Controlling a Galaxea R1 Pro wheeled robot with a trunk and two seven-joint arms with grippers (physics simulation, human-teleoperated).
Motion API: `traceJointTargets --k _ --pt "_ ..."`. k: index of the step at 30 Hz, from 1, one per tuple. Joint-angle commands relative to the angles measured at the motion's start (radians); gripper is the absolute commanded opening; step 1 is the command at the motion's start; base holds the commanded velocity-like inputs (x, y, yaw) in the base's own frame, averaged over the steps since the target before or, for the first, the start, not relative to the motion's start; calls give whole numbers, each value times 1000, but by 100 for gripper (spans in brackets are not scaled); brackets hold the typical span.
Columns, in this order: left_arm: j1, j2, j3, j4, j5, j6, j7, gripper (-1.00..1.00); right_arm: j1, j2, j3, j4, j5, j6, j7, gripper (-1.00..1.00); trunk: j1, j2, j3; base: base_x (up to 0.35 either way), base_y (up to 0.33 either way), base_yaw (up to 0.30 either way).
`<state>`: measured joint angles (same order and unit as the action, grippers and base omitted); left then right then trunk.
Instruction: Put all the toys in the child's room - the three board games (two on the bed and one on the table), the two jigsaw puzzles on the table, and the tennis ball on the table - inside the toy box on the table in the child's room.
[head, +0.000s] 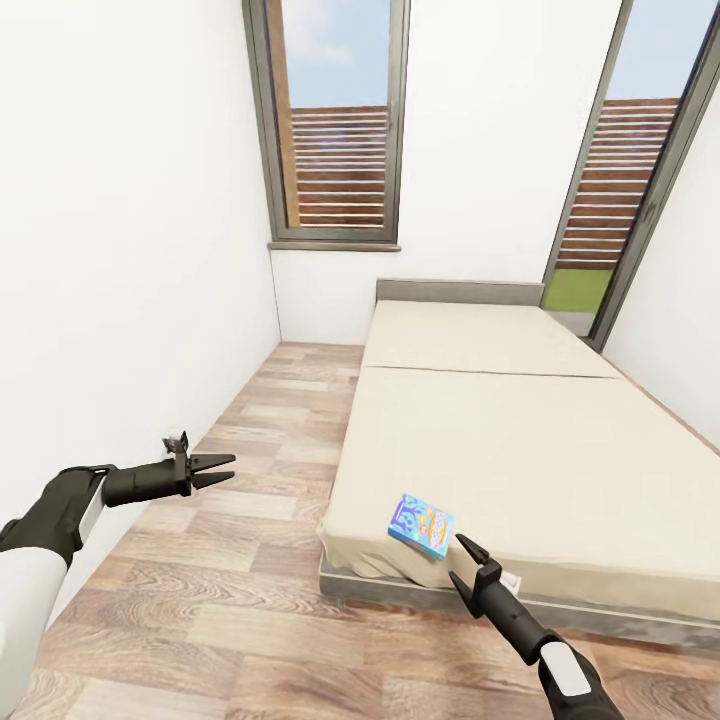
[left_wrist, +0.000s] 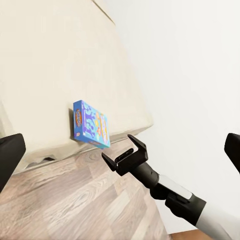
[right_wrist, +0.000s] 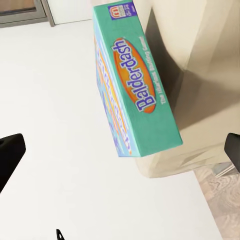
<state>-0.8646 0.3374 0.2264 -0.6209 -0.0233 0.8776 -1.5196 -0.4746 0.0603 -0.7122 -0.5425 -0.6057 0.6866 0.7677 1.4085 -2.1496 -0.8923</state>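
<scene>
A: Where is the blue board game (head: 421, 525) kept right now?

B: It is laid flat on the bed (head: 560, 470), right at the near corner of the beige mattress, close to the edge. A word, "Balderdash", can be read on its side in the right wrist view (right_wrist: 137, 80).

A: Why is the right gripper (head: 466, 564) held so near it?

B: It is pointed up at the box from just beside the bed corner, most likely so the box can be grabbed next. Its two fingers are spread apart, and nothing is held between them. The box is not touched yet.

A: Why is that corner a good spot?

B: The box is placed near the edge, so it can probably be reached from the wood floor (head: 250, 620) without leaning over the bed.

A: And the left gripper (head: 222, 469)?

B: It is held out low over the floor, by the white wall (head: 120, 250), well apart from the bed. Its fingers are spread wide, and nothing is carried in it. It seems to be kept out of the way.

A: Is much of the job done?

B: That cannot be told from here. The box on the bed is not yet picked up, so it must still be carried to the toy box
</scene>
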Motion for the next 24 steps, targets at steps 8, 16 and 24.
traceJointTargets --k 8,16,24 --pt "-1 0 1 0 -3 10 -5 100 -1 1 -5 -1 0 5 1 100 0 0 -1 9 1 0" --pt "-1 -1 2 0 -3 10 -5 100 -1 1 -4 -1 0 5 1 100 0 0 -1 139 52 0" --pt "-1 -1 2 0 -3 10 -5 100 -1 1 -5 -1 0 4 1 100 0 0 -1 20 8 0"
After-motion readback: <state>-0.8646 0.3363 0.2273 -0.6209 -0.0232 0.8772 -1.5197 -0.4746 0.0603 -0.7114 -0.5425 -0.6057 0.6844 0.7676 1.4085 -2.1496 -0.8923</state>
